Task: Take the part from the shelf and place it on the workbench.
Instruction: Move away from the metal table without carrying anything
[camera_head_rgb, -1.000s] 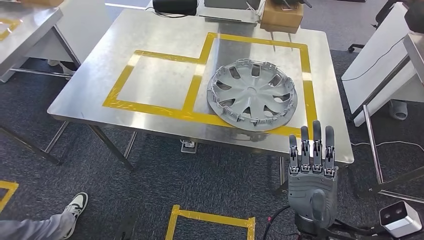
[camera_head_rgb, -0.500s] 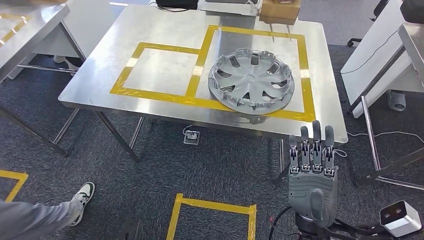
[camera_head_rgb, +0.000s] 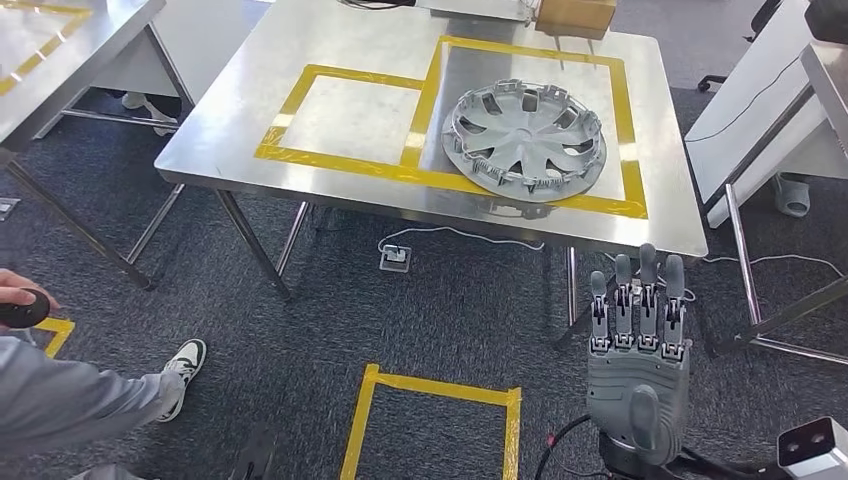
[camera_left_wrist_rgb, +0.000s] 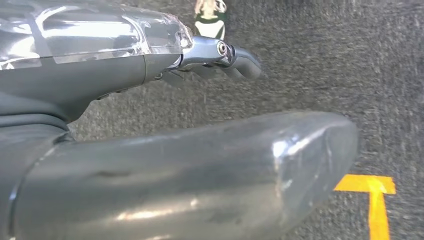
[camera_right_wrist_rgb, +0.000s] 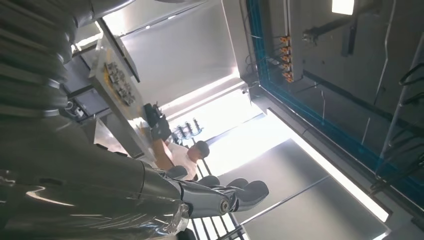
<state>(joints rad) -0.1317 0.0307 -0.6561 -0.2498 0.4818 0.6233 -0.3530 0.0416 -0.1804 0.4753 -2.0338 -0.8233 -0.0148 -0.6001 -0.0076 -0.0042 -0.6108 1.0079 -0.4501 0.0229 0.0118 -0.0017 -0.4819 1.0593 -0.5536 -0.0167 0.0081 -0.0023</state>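
A: What has changed since a second ago?

B: The whole head view has shifted, so the camera has moved, not the things. The workbench now sits higher and further off in the picture, and more dark carpet shows in front of it. A person's grey trouser leg still shows at the lower left, now with a hand holding a small dark object.

A: Where is the part?

B: The grey wheel cover lies flat on the workbench, inside the right-hand square of yellow tape, its near edge touching the tape line or just over it.

A: And the robot's hands?

B: The right hand is raised in front of the table's near right corner, well apart from the wheel cover, fingers straight and slightly parted, holding nothing. The left hand hangs over the carpet; its wrist view shows the thumb close up and dark fingers stretched out with nothing in them.

A: Anything smaller?

B: A white and dark shoe at the end of the trouser leg, a yellow tape square on the floor, and a cardboard box at the table's far edge.
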